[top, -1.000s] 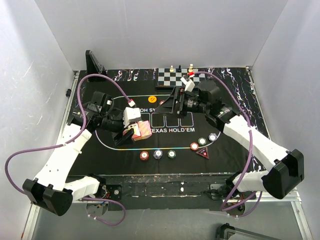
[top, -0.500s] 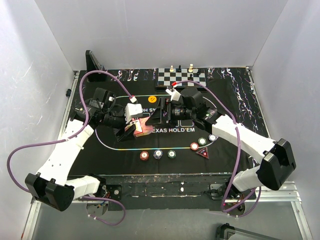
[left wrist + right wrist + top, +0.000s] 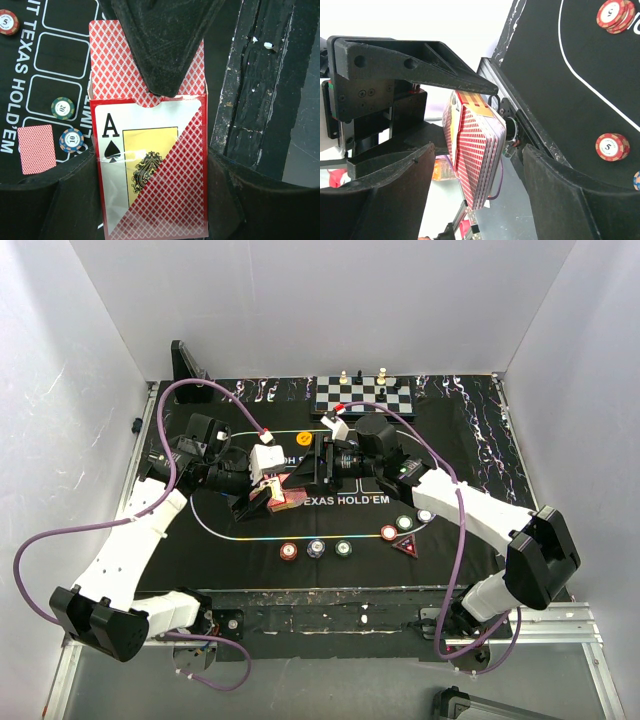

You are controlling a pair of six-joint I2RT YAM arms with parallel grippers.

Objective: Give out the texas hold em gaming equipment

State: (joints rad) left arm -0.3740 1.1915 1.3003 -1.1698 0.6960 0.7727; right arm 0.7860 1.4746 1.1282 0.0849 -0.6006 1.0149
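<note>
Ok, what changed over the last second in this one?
The right gripper moved a little left and is now closing around the card box. The left gripper stayed shut on the box, shifting only slightly. The chips and triangular marker did not move.

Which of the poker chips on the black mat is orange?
The orange chip lying alone on the far side of the mat, toward the chessboard. The red, blue, green and white chips sit nearer the arm bases.
</note>
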